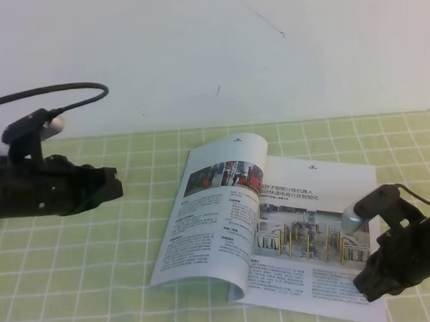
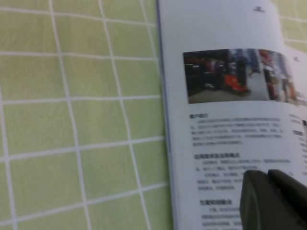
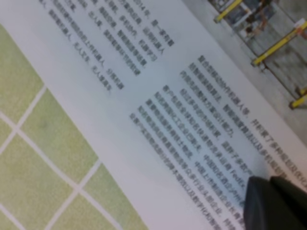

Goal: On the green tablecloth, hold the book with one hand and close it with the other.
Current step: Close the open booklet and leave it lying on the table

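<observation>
Green tablecloth [image 1: 97,244] — one open book [image 1: 275,222], two grippers — left gripper [image 1: 116,185], right gripper [image 1: 363,283]

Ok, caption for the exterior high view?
Open glossy magazine on yellow-green gridded tablecloth, right gripper over its corner.

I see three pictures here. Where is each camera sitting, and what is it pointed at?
Exterior high: above and in front, looking down on the green tablecloth, the open book, the left gripper and right gripper.
Left wrist: on the left arm, facing the book's left page; dark fingertips show.
Right wrist: on the right arm, facing the right page; fingertips show.
Shared: book and cloth.
</observation>
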`<action>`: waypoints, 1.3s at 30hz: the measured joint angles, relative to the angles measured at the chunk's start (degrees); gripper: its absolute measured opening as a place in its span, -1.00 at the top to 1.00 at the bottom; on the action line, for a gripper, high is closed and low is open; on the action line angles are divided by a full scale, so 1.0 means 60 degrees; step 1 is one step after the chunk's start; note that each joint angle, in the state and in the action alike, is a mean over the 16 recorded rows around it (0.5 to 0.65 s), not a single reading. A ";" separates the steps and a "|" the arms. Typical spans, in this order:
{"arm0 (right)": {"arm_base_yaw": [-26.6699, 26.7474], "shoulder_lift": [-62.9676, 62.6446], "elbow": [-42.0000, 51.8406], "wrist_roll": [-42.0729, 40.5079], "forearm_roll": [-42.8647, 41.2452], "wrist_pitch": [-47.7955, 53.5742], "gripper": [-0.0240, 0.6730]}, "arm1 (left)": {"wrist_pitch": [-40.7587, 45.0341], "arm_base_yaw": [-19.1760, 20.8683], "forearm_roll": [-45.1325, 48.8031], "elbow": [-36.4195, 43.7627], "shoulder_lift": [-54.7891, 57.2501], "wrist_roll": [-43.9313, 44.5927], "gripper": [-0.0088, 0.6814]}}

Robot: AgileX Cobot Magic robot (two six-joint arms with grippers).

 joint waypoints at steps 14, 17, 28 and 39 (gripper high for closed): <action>0.0000 0.0015 -0.0026 0.0000 0.0000 0.0096 0.94 | -0.0956 -0.1851 0.2907 -0.1958 0.3855 -0.2099 0.98; 0.0000 0.0015 -0.0028 0.0000 0.0000 0.0105 0.94 | -0.1169 -0.2376 0.3340 -0.2041 0.4092 -0.2626 0.98; 0.0000 0.0014 -0.0029 0.0000 -0.0006 0.0112 0.94 | -0.0654 -0.4198 -0.0317 -0.2356 0.4362 -0.0533 0.98; -0.0090 -0.0520 0.0014 0.0891 -0.1571 0.0231 0.94 | 0.1029 -0.4803 -0.4240 -0.3090 0.4183 0.2900 0.98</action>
